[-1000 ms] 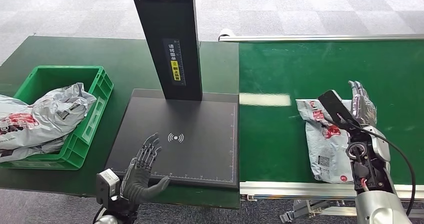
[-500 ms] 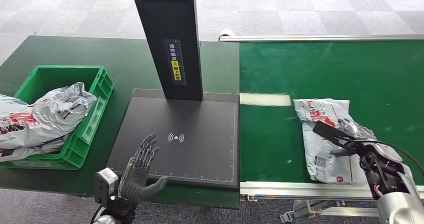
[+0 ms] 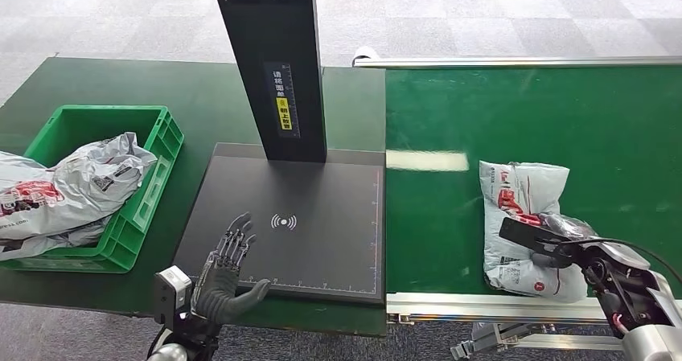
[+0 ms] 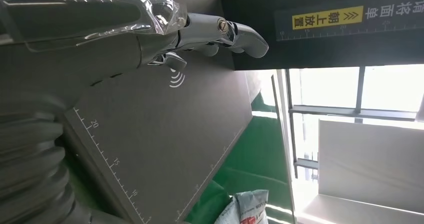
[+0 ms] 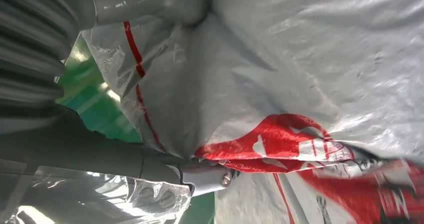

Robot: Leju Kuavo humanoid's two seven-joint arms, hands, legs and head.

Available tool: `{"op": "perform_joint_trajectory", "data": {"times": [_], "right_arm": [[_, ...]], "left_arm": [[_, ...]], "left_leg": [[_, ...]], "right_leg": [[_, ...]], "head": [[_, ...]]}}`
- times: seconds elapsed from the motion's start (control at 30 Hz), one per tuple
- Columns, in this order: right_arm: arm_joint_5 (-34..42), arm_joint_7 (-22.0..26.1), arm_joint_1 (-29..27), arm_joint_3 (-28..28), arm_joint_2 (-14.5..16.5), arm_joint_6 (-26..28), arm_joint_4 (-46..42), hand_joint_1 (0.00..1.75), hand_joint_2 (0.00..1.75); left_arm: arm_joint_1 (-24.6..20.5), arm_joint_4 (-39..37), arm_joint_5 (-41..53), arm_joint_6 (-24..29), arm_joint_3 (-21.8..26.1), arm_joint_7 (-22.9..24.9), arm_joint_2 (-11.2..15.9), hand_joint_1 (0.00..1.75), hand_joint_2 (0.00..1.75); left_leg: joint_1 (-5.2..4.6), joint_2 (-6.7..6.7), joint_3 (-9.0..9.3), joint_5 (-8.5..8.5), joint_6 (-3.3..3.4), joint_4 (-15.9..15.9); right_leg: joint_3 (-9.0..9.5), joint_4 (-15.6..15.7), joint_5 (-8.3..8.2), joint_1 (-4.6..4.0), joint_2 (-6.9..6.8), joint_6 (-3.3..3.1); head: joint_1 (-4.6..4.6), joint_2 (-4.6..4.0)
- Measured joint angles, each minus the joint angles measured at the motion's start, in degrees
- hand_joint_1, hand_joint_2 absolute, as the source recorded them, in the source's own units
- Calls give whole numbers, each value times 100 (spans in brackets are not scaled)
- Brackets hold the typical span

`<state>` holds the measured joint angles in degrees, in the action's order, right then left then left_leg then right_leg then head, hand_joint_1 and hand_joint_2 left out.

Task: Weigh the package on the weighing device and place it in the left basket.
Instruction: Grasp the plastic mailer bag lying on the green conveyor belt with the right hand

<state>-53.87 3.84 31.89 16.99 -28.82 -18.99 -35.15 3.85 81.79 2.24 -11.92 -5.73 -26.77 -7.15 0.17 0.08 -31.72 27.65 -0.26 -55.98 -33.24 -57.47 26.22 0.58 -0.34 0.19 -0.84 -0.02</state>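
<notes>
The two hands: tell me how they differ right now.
The left hand hovers over the scale platform with spread fingers, holding nothing. The right hand is down on the package on the green conveyor belt, its fingers pressed against the wrapping.

Silver arms end in dark grey hands: the left hand (image 3: 228, 274) shows slim dark segmented fingers (image 3: 238, 236); the right hand (image 3: 573, 236) wears clear plastic wrap, black cable trailing.
</notes>
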Motion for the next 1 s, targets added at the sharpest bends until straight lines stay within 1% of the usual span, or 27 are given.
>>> {"op": "perform_joint_trajectory", "data": {"times": [0.17,0.43,0.53,0.6,0.7,0.77,0.9,1.0], "right_arm": [[73,-95,-149,60,2,178,-247,175,175],[66,-115,-259,142,5,231,-489,175,175],[52,-76,-275,201,40,462,-563,175,175],[44,-43,-298,232,107,909,-632,175,175],[33,-92,-305,202,306,1962,-772,175,175],[110,-18,-270,108,488,2606,-913,175,175],[349,433,-252,-154,811,3525,-1365,175,175],[671,1003,-332,-385,1032,4242,-1748,175,175]], "left_arm": [[7,2,-1,-2,0,2,0,0,175],[17,2,-4,-2,3,2,0,0,175],[29,4,-31,7,8,-12,1,0,175],[78,35,-59,48,15,-86,2,0,175],[237,235,-149,154,44,-439,-7,0,175],[343,464,-228,220,70,-700,-31,0,175],[458,842,-298,348,91,-879,-72,0,175],[470,932,-301,383,96,-947,-76,0,175]], "left_leg": [[0,0,2,0,0,0],[0,0,3,0,0,0],[0,0,0,0,0,1],[0,2,-5,0,0,2],[1,8,-11,0,0,2],[2,9,-10,-1,-1,2],[4,1,-10,-2,-2,2],[4,-3,-13,-2,-2,2]], "right_leg": [[2,0,0,0,0,0],[5,0,0,0,-3,0],[6,0,0,0,-3,1],[5,0,0,0,-2,0],[-2,-1,-1,-1,1,0],[-7,-2,-1,-3,2,-1],[-9,-2,2,-6,-5,-1],[-9,-2,3,-6,-9,0]], "head": [[0,0],[1,0],[1,0],[0,0],[-1,0],[-2,0],[-1,0],[0,0]]}}
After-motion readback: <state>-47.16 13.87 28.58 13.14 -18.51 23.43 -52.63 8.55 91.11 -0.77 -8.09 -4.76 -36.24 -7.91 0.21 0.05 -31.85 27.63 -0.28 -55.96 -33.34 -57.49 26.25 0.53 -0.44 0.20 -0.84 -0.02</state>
